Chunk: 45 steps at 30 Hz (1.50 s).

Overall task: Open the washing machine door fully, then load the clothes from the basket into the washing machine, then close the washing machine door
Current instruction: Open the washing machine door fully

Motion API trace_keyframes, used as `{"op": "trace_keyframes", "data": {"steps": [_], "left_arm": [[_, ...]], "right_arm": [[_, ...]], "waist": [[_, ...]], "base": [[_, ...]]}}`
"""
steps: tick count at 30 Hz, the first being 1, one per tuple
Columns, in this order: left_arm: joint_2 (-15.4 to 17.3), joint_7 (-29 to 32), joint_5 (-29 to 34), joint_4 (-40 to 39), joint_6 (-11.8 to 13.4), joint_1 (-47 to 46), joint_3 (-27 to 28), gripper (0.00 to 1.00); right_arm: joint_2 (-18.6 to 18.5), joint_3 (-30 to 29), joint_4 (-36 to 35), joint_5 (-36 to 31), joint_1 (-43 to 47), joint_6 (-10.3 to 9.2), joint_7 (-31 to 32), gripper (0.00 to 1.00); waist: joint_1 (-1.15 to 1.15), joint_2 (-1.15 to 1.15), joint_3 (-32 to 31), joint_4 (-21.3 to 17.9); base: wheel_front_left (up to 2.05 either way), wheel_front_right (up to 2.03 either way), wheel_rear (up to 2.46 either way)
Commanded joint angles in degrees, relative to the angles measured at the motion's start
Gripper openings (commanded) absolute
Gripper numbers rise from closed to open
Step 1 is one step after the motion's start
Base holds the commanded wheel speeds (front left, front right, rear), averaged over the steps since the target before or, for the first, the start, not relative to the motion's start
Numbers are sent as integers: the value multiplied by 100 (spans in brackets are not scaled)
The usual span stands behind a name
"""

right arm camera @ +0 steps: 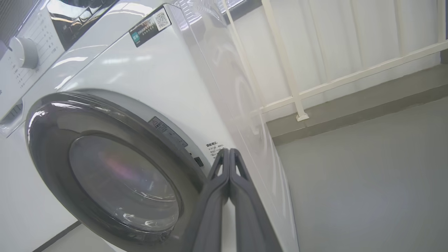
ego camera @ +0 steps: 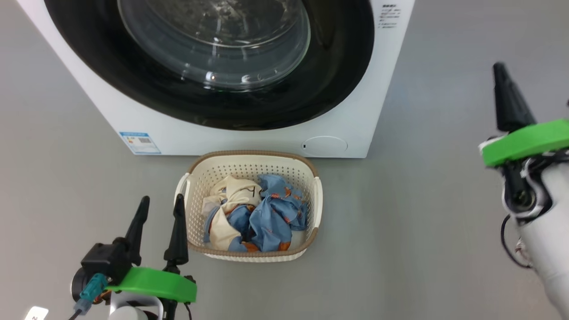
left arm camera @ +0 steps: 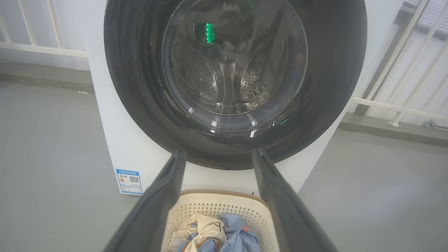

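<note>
The white washing machine stands ahead with its round black-rimmed door shut; the steel drum shows through the glass. On the floor just in front sits the cream basket, and inside it lie the clothes, blue and cream. Low at the left, beside the basket's left handle, my left gripper is open and empty. Raised at the right of the machine, my right gripper is shut on nothing, fingers pressed together and pointing at the door's right edge.
Grey floor surrounds the machine and basket. A white railing and a low ledge run behind the machine. A blue label and a round white cap mark the machine's lower front. A control knob sits at its top.
</note>
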Motion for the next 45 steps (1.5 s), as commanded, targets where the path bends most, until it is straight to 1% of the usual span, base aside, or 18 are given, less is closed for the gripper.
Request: {"op": "trace_keyframes", "data": {"steps": [1, 4, 9, 15, 20, 23, 24, 29, 35, 41, 45], "left_arm": [[78, -78, -19, -172, 42, -209, 135, 100], [78, -78, -46, -170, 72, -263, 118, 100], [78, -78, -67, -163, 128, -328, 83, 100], [78, -78, -88, -171, 201, -382, 92, 100], [78, -78, -115, -209, 224, -418, 83, 100], [78, -78, -135, -233, 229, -471, 34, 100], [78, -78, -152, -252, 234, -519, -13, 100], [78, -78, -185, -325, 214, -592, -95, 100], [78, -78, -230, -487, 186, -629, -171, 100], [78, -78, -247, -779, 164, -711, -256, 100], [78, -78, -230, -894, 154, -751, -366, 100]], "right_arm": [[-119, 150, -68, 275, -241, 33, -44, 0], [-283, 316, -55, 861, -533, 33, -6, 0], [-479, 530, -190, 1970, -922, 33, 278, 0], [-693, 689, -342, 2846, -1345, 33, 570, 0], [-748, 691, -202, 3594, -1686, 33, 1134, 0], [-769, 662, -75, 3906, -1895, 33, 1463, 0], [-795, 660, 4, 4040, -2026, 33, 1680, 0], [-849, 662, 145, 4318, -2278, 33, 2237, 0], [-866, 696, 306, 4492, -2520, 33, 2823, 0], [-813, 520, 452, 4701, -2860, 33, 3082, 0], [-809, 485, 606, 4719, -3052, 33, 3273, 0]], "waist": [[0, 0, 146, 138], [0, 0, 237, 211], [0, 0, 325, 289], [0, 0, 392, 323], [0, 0, 481, 327], [0, 0, 578, 357], [0, 0, 656, 394], [0, 0, 777, 509], [0, 0, 951, 637], [0, 0, 1215, 749], [0, 0, 1345, 847]], "base": [[0, 0, 0], [0, 0, 0], [0, 0, 0], [0, 0, 0], [0, 0, 0], [0, 0, 0], [0, 0, 0], [0, 0, 0], [0, 0, 0], [0, 0, 0], [0, 0, 0]]}}
